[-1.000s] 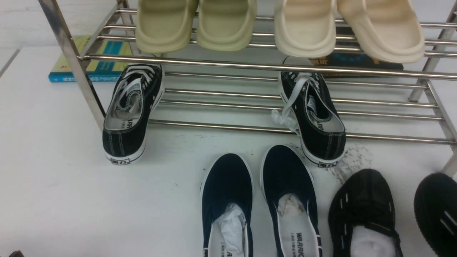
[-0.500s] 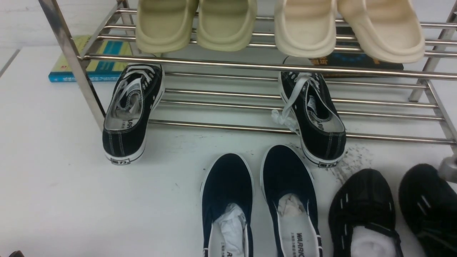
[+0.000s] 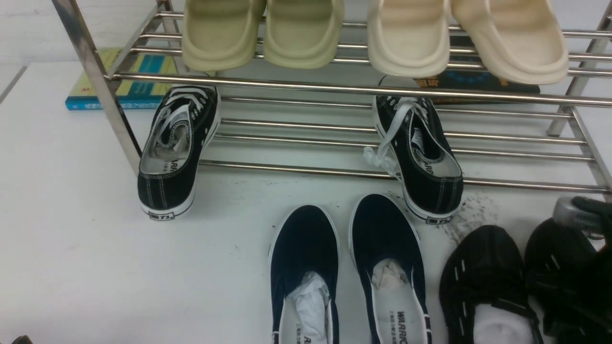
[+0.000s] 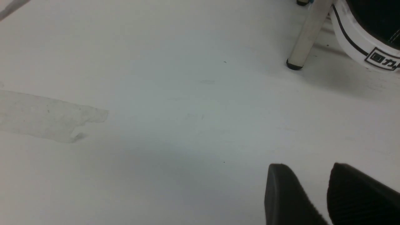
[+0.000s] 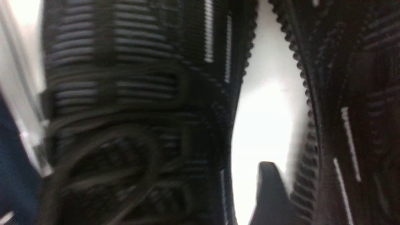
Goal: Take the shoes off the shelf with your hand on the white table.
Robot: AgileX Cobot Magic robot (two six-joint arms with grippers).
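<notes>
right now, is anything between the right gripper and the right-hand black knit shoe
Nothing visible. The right gripper is right above the right knit shoe, with one finger down in the gap beside the left knit shoe. Both shoes lie on the white table.

"WARRIO" is showing on the navy slip-on insole (image 3: 400, 327); partial "WARR" on the left black sneaker insole (image 3: 173, 165); boxed Chinese characters on its heel tag (image 4: 382, 60).
</notes>
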